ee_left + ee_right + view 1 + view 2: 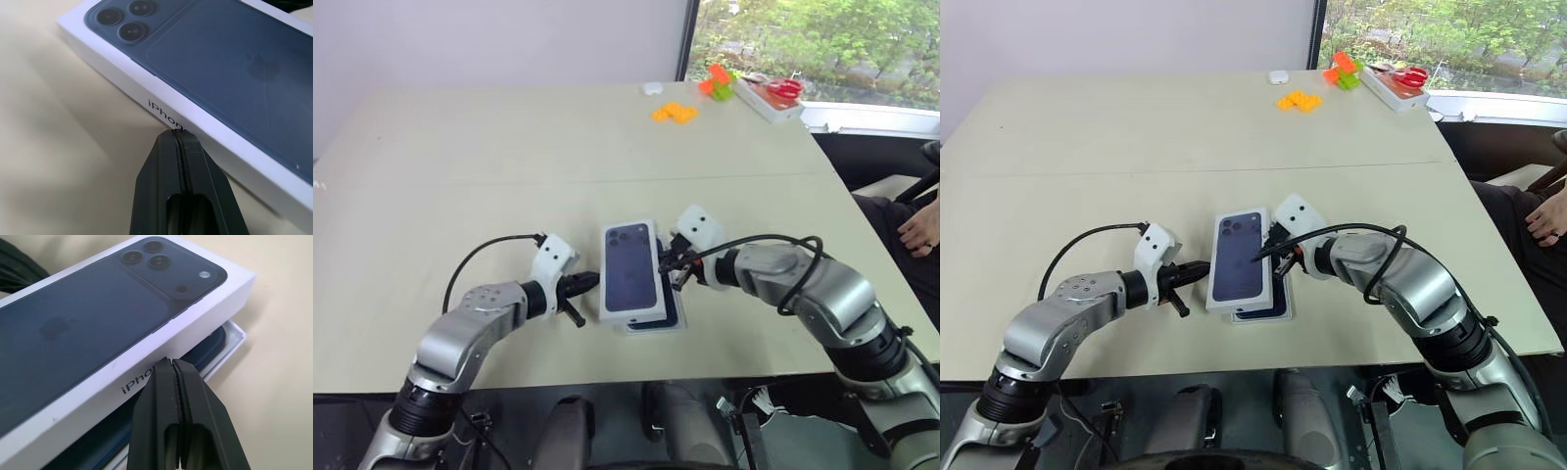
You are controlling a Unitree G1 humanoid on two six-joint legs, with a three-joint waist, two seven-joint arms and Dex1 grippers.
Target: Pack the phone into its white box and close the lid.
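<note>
Left eye view: the lid (631, 271) lies askew over the white box (677, 315), which holds the phone (208, 352) at the table's (460, 186) near edge. The left gripper (590, 282), fingers pressed together, points at the lid's left wall; the right gripper (668, 265), also closed and empty, meets its right wall. Orange blocks (674, 113) lie far right.

phone (215, 350): mostly hidden under the lid (631, 268), one dark edge showing
white box (234, 343): mostly covered by the lid
person's hand (922, 228): cut off beside the table (509, 176)
</note>
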